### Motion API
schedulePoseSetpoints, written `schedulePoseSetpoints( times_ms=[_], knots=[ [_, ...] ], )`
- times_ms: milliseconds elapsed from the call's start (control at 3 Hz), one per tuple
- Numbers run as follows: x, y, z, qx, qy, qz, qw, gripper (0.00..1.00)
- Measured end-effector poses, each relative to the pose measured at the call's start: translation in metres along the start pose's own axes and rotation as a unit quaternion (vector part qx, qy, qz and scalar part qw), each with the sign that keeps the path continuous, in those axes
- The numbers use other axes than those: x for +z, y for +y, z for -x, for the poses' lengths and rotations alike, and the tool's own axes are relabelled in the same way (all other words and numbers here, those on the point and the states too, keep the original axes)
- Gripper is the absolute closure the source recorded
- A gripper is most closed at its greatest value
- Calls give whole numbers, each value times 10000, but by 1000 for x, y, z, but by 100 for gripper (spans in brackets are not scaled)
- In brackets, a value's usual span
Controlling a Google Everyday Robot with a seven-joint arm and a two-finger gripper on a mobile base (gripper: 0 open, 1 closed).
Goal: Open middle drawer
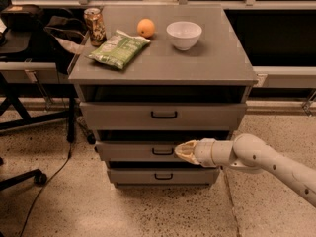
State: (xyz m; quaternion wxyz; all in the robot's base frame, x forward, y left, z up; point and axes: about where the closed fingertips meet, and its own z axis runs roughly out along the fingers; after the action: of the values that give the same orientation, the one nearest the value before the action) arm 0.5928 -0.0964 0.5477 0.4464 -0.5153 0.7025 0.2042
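Speckled floor (148,211), grey cabinet (197,58) — gripper (178,152) at the middle drawer (128,151) front, just right of its black handle (163,151); whether it grips cannot be told.

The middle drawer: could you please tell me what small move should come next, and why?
Probably ease the gripper sideways onto the black handle of the middle drawer: its tip sits level with the bar but beside it, not visibly around it.

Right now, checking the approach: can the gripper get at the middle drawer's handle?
Probably yes: the gripper sits close beside the handle on the middle drawer, with nothing between them.
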Motion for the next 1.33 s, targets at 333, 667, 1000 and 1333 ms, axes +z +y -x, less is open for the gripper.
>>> schedulePoseSetpoints(
  times_ms=[333, 667, 1000, 1333],
  knots=[
    [8, -7, -6, 18, 110, -199, 9997, 100],
    [25, -28, -18, 14, 341, -635, 9974, 100],
    [33, -47, -31, 40, 565, -1041, 9929, 100],
    [38, -63, -44, 137, 732, -1431, 9869, 100]
  ],
)
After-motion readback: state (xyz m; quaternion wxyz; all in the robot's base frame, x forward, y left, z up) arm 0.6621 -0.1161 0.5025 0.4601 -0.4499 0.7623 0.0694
